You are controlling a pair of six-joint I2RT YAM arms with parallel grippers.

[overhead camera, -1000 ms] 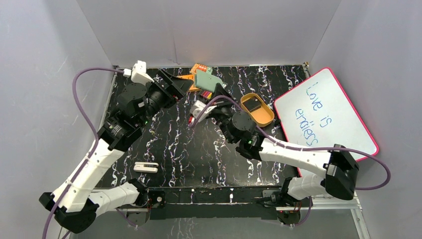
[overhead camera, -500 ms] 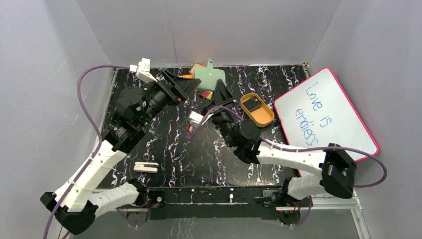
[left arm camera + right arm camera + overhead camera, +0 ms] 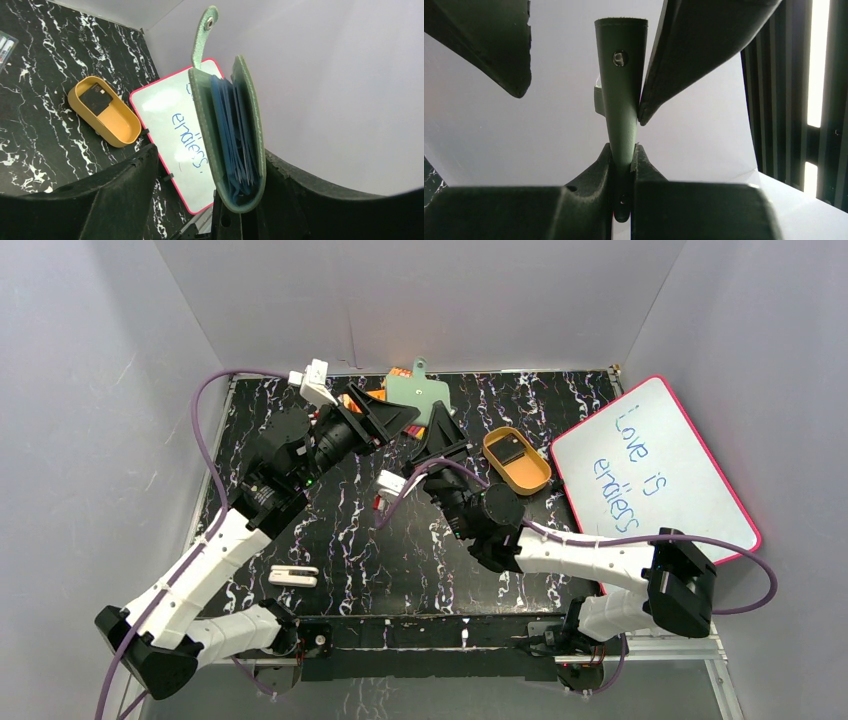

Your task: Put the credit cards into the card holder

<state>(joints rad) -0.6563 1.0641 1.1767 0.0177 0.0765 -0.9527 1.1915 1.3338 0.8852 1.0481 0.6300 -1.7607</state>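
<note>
The card holder (image 3: 421,395), a sage-green wallet with its snap tab pointing up, is held upright in the air at the back of the table. My right gripper (image 3: 441,432) is shut on its lower edge (image 3: 620,100). My left gripper (image 3: 400,418) stands open round the card holder (image 3: 227,135). One of its fingers (image 3: 694,45) touches the wallet's side; the other finger (image 3: 489,45) is apart from it. Blue sleeves show inside the wallet. A dark credit card (image 3: 512,448) lies in the tan tray (image 3: 95,95).
The tan oval tray (image 3: 530,478) sits right of the grippers. A pink-rimmed whiteboard (image 3: 650,470) leans at the right edge. Orange boxes (image 3: 400,374) lie behind the wallet by the back wall. A small white part (image 3: 293,575) lies at the front left.
The right gripper raised the card holder and turned it upright. The left arm moved right and brought its open fingers around the wallet; its jaws narrowed a little.
</note>
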